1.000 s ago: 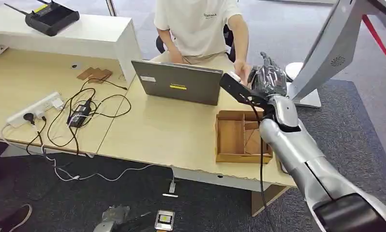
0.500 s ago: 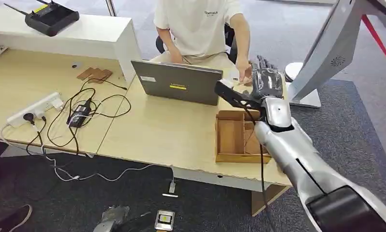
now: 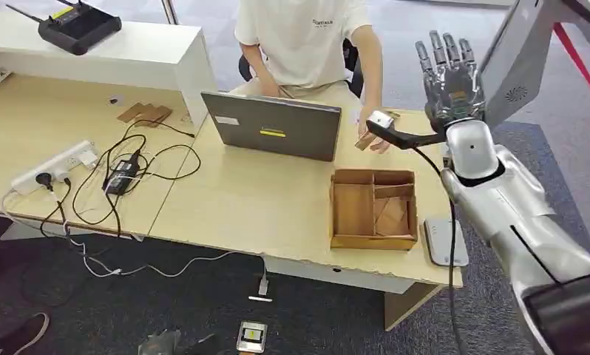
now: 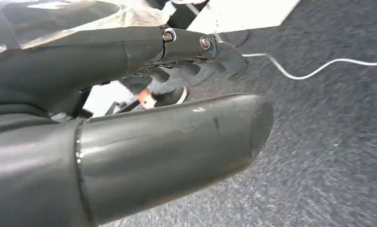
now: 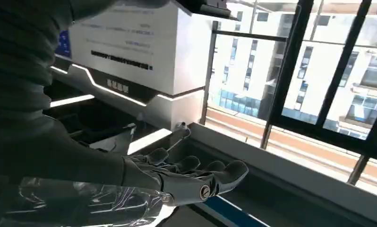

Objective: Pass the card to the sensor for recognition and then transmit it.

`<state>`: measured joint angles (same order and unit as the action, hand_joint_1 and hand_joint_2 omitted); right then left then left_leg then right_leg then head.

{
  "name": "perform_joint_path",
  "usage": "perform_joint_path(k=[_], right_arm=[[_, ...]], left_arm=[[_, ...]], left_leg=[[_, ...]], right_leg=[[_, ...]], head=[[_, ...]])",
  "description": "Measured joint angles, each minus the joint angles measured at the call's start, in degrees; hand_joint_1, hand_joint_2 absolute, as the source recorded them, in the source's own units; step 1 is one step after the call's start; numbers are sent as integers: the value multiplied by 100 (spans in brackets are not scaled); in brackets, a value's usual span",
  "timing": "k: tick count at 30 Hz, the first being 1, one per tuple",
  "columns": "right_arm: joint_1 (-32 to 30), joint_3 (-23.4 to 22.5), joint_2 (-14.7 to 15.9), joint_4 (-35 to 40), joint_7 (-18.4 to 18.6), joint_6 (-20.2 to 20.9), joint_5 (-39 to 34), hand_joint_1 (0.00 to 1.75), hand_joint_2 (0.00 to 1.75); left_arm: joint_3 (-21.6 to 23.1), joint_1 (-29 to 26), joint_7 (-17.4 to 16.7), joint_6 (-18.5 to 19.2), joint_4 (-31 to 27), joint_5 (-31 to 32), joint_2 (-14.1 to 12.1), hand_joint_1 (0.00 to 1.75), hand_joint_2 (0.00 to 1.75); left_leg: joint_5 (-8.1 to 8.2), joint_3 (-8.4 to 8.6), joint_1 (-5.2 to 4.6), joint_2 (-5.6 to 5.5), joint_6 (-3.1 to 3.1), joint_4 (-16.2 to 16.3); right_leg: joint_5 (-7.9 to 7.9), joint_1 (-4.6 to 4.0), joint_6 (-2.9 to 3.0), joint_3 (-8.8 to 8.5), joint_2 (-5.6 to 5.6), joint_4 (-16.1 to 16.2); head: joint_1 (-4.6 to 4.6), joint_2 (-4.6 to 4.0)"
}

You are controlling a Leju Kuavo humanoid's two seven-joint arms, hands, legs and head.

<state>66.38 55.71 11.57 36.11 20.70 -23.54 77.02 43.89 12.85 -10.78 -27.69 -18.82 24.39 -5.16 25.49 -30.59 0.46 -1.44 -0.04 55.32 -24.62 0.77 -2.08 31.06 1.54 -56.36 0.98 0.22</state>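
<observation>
My right hand (image 3: 452,77) is raised high beside the white kiosk, fingers straight and apart, holding nothing; the right wrist view shows the same hand (image 5: 189,177) empty against the windows. A person's hand (image 3: 371,137) rests on the table just right of the laptop, on a small brown card (image 3: 361,143). A flat grey sensor pad (image 3: 445,241) lies at the table's front right corner. My left hand (image 4: 177,52) hangs over the carpet with nothing in it, fingers loosely extended.
A wooden compartment tray (image 3: 353,208) with brown pieces sits in front of my right arm. A grey laptop (image 3: 273,127) stands behind it, with the seated person (image 3: 303,41) beyond. Cables and a power strip (image 3: 54,166) cover the left of the table. The white kiosk (image 3: 510,66) stands at the right.
My right hand rose up and to the right, away from the person's hand, and spread its fingers. The person's hand dropped to the table with the card.
</observation>
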Motion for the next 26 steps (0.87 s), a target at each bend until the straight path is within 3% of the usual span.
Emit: perform_joint_path(k=[5,13,20,26], right_arm=[[-113,-251,681,-20,264,-183,-378,0,175],[-635,-719,1453,-240,642,-341,-848,0,175],[-1315,-1165,1888,-597,1027,-369,-1423,0,175],[-1726,-1434,2089,-811,1088,-459,-1534,0,175]], left_arm=[[-144,-248,68,-284,7,-271,-85,0,0],[-293,-466,70,-502,31,-572,-135,0,0],[-354,-583,74,-636,42,-841,-138,0,0],[-356,-585,72,-638,46,-881,-135,0,0]], left_leg=[[0,-1,-3,-4,1,1],[2,-1,-2,-1,3,0],[4,-2,-3,-1,5,0],[4,-3,-5,0,5,-1]], right_leg=[[2,0,-2,-2,-1,3],[2,-1,-3,-2,1,3],[1,-1,-3,-2,0,5],[2,0,-3,0,2,2]], head=[[2,0],[-2,0],[-2,0],[-2,0]])
